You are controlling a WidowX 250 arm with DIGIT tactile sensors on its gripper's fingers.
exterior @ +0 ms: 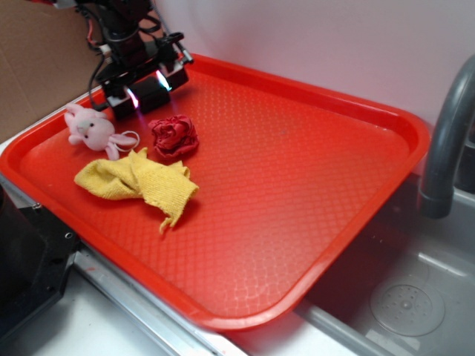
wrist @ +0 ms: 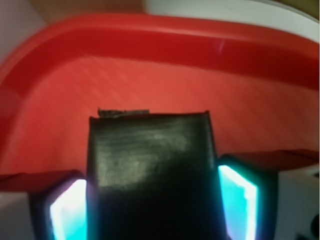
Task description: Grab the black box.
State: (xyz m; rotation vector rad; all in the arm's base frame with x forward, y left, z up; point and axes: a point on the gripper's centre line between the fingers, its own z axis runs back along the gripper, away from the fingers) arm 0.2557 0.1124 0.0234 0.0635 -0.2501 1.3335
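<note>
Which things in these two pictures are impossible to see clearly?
- Black box: wrist view, its near end cut off by the bottom edge; exterior view, partly hidden by the gripper.
- Box underside: neither view shows whether it rests on the red tray.
- Arm: cut off by the exterior view's top edge.

The robot arm point(exterior: 130, 30) is built of black parts, with blocky motor housings stacked one above another. Black cables are looped along its side, and a thin red wire is seen near the top left of the housing. The gripper point(exterior: 148, 89) is black too, with a broad crossbar from which two flat fingers point(exterior: 132, 95) are hung. The inner faces of the fingers are lit: white to pinkish in the exterior view, bright cyan and white in the wrist view, where the pads point(wrist: 239, 200) are framed by dark edges. No markings can be made out.
</note>
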